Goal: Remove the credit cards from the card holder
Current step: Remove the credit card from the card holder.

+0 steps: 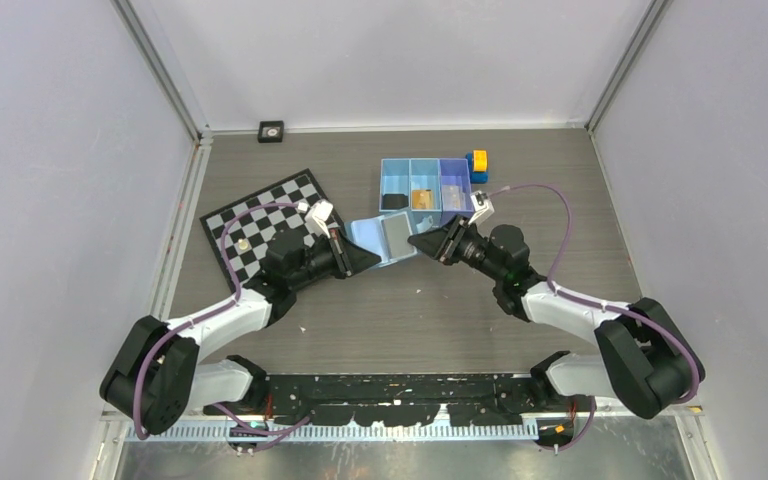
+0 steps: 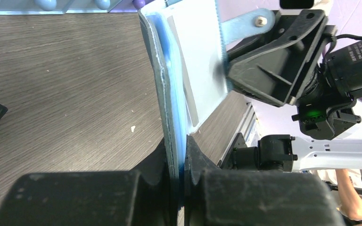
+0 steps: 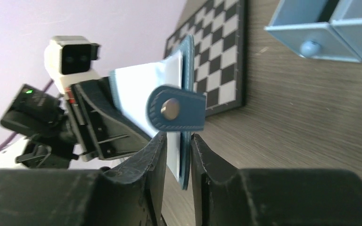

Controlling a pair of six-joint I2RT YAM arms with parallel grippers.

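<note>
Card holder [image 1: 385,240]: spread open, just in front of blue tray [image 1: 425,160].
My left pincer [image 2: 185,141]: clenched on its near edge, bracing it for the pull.
My right pincer [image 3: 178,136]: straddling pale card [image 3: 141,94] and flap; can't tell if gripping.

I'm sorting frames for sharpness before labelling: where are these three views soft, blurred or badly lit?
Top view: evenly lit and sharp, but the wallet looks small. Left wrist view: the left claw is a dark, unfocused foreground, the wallet sharper. Right wrist view: the snap tab is blurred, and the right claw and the left arm behind it are soft.
</note>
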